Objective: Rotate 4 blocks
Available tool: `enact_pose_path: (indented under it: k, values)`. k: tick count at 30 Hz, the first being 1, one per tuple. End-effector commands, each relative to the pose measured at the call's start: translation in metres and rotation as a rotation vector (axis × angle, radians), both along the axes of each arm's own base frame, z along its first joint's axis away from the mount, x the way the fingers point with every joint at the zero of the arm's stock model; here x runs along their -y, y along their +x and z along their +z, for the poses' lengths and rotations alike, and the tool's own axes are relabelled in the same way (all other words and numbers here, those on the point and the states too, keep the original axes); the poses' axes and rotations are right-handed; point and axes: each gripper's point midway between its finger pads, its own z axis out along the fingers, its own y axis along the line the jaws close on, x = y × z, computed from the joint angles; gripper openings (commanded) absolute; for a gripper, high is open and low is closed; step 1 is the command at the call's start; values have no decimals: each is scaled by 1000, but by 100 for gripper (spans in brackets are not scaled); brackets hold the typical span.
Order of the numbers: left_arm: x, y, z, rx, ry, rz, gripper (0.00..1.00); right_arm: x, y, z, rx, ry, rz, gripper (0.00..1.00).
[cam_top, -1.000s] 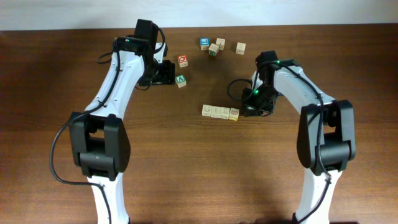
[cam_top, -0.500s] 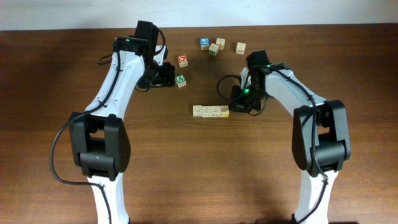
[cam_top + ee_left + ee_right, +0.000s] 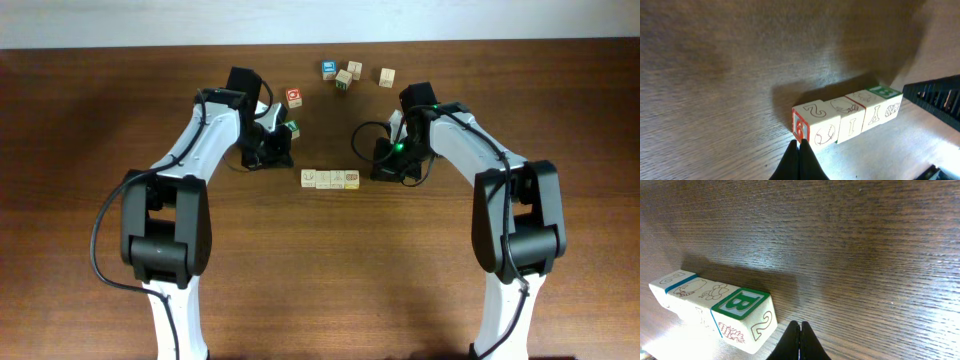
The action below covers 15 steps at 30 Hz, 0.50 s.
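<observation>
Row of four blocks (image 3: 330, 179) has slid left on the table (image 3: 330, 270) vs. a sec ago. The right tool (image 3: 800, 330), clenched and empty, is just beside its B end. The left tool (image 3: 800, 152) has come in, clenched empty too, at the other end. Rotation prob. starting.

Left gripper (image 3: 799, 149) and right gripper (image 3: 800, 329), fingers pressed together

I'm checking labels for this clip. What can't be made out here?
Left wrist: whether the shut left gripper touches the end block; its tips hide the spot.
Overhead: prints on the row of blocks are too small to read.
Overhead: the green-letter cube is half covered by the left gripper.
Right wrist: glare washes out the row's lower-left faces.
</observation>
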Motion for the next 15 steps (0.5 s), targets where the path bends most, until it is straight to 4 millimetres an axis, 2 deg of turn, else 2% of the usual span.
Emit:
enact_pose_path:
  k: [1,4,7,10,12,15]
  values:
    - [5,-9,-7,-26,-29,-22,0,-2,-1,0,3,12,11,4]
    - [6,-1,-7,19,-28,-43,0,-2,-1,0,5,12,14,4]
    - [13,31,-1,169,-44,-47,0,-2,-1,0,7,12,14,4]
    - [26,28,-6,191,9,-79,0,-2,-1,0,7,12,14,4]
    - [28,27,-14,195,109,-60,0,-2,-1,0,7,11,14,4]
    - [32,25,-16,195,143,-50,0,-2,-1,0,8,9,13,4]
